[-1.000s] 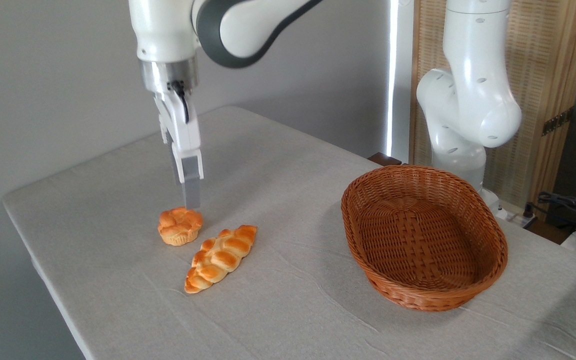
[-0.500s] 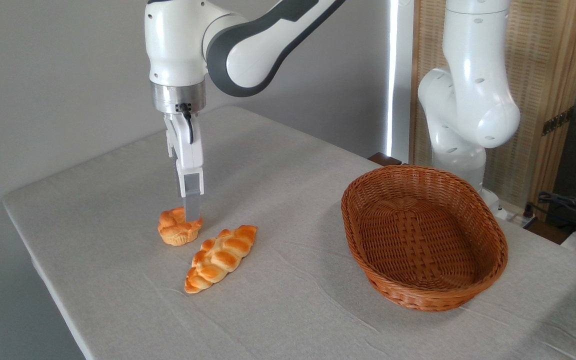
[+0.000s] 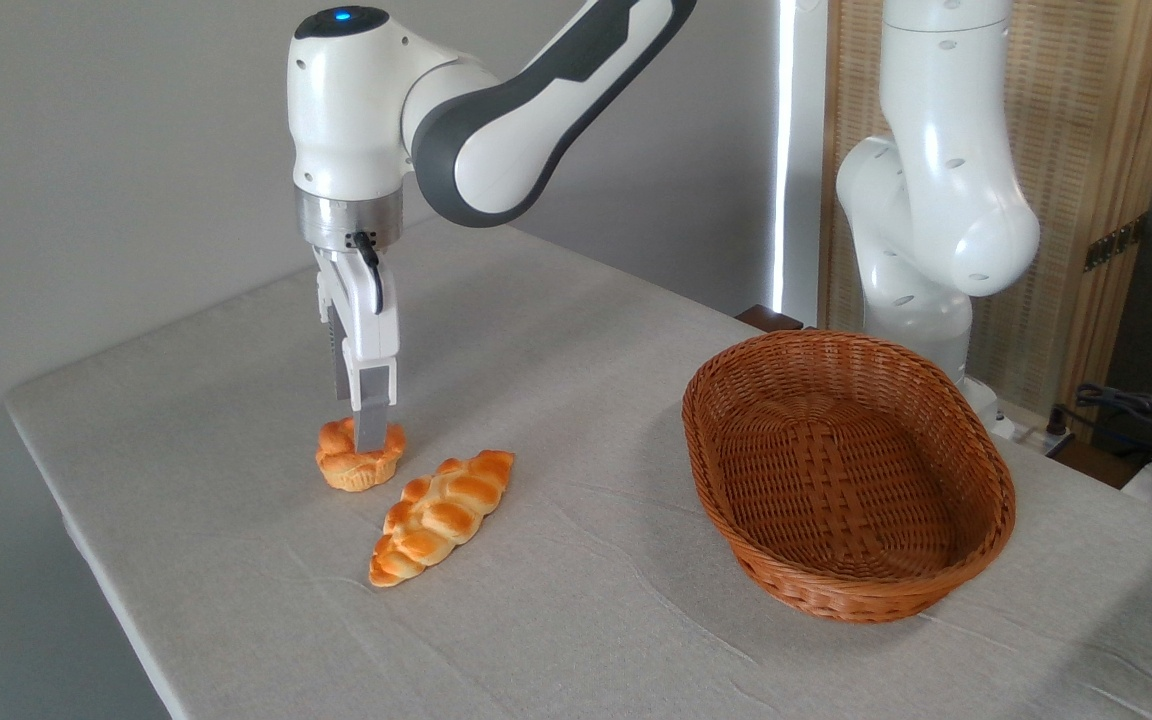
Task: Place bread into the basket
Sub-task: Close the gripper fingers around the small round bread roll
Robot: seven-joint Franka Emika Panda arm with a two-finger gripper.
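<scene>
The bread (image 3: pixel 344 466), a small round golden bun, sits on the table left of centre. My gripper (image 3: pixel 362 440) points straight down onto it and is seen edge-on. The near finger (image 3: pixel 372 425) covers the middle of the bun's top, and the far finger shows partly behind it to the left. The jaws stand open around the bun's top, with the tips low against it. The basket (image 3: pixel 848 590), a large oval reddish-brown wicker one, stands empty at the right, well away from the gripper.
A longer braided loaf (image 3: pixel 443 515) lies just right of the bun and in front of it, close to the gripper. The arm's white base (image 3: pixel 936 220) rises behind the basket. The table's left edge (image 3: pixel 76 520) is near the bun.
The gripper has come down and shifted slightly left, from just above the bun to its fingers down at the bun's top. Bun, loaf and basket have not moved.
</scene>
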